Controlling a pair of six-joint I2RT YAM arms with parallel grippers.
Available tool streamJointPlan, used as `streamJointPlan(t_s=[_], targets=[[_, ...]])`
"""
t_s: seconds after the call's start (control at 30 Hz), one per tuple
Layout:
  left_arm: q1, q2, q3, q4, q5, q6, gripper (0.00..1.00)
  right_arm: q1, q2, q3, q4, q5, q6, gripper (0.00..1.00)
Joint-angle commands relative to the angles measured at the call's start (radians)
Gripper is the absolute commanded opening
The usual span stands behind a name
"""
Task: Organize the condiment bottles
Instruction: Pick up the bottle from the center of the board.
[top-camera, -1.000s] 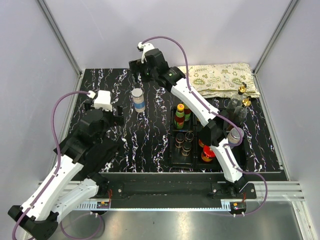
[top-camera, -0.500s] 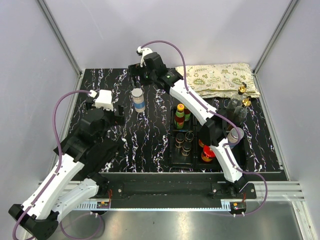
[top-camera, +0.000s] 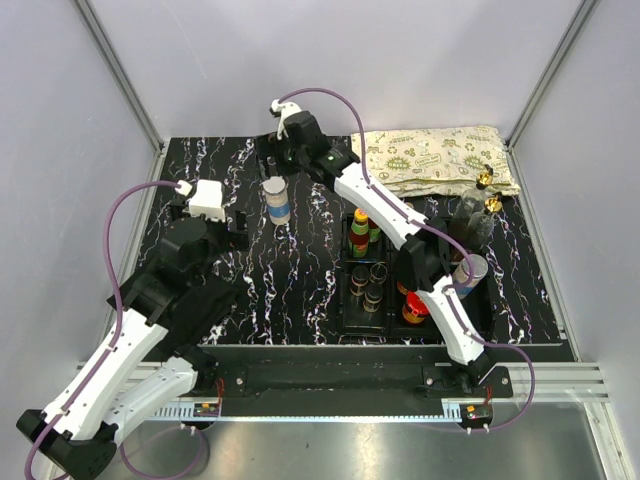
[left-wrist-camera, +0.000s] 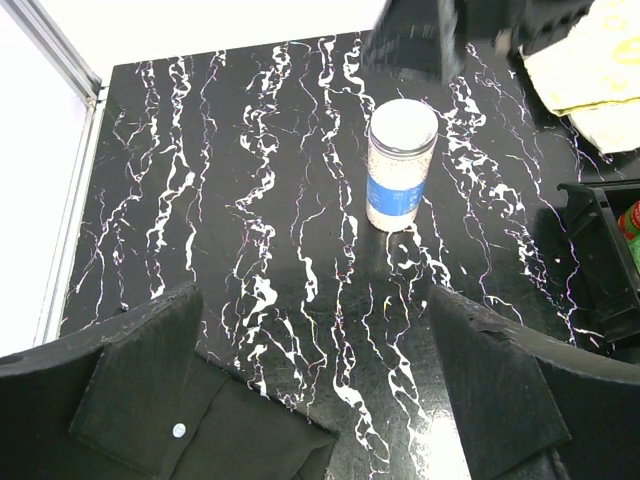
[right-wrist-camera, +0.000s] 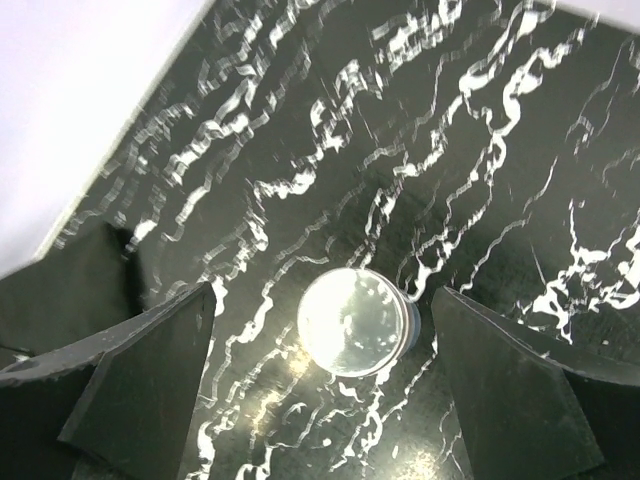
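One blue-labelled shaker (top-camera: 277, 200) stood alone on the worktop (top-camera: 310, 270), well apart from the black tray (top-camera: 345, 290). The right pincer (right-wrist-camera: 322, 300) hung spread above it, a finger on either side. Lowering straight and closing below the lid would likely grip best. The left pincer (left-wrist-camera: 312, 292) was spread too, holding nothing. The tray held slim sauces (top-camera: 360, 232), dark jars (top-camera: 365, 285) and a red-lidded jar (top-camera: 416, 308).

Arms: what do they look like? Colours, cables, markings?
Left arm and right arm alike: white link shells, black joints. A purple cable loops to each wrist, ending at a white block. Fingers are black, flat, wedge-shaped. No readable markings.
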Motion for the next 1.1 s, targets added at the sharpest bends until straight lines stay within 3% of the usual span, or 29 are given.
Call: streamJointPlan(t_s=[0.0,0.33,0.5,0.67,0.87,0.97,1.07], targets=[[0.005,-0.007,0.006,0.033,-0.019,-0.011,0.99,0.011,0.026,-0.021,0.031,0.025,-0.036,1.0],[0.01,-0.01,0.011,0.033,-0.028,-0.025,0.99,0.023,0.019,-0.123,0.025,0.016,-0.056,1.0],[0.01,-0.018,0.012,0.03,-0.019,-0.026,0.99,0.032,0.044,-0.095,0.027,0.013,-0.059,1.0],[0.01,-0.018,0.012,0.03,-0.014,-0.028,0.99,0.042,0.079,-0.038,0.025,0.013,-0.067,0.91],[0.012,-0.026,0.012,0.028,-0.013,-0.026,0.99,0.049,0.114,-0.013,0.023,0.031,-0.068,0.89],[0.012,-0.024,0.012,0.028,-0.011,-0.028,0.99,0.052,0.122,-0.009,0.022,0.065,-0.081,0.8],[0.012,-0.023,0.014,0.028,-0.01,-0.026,0.99,0.059,0.125,0.007,0.02,0.11,-0.091,0.63]])
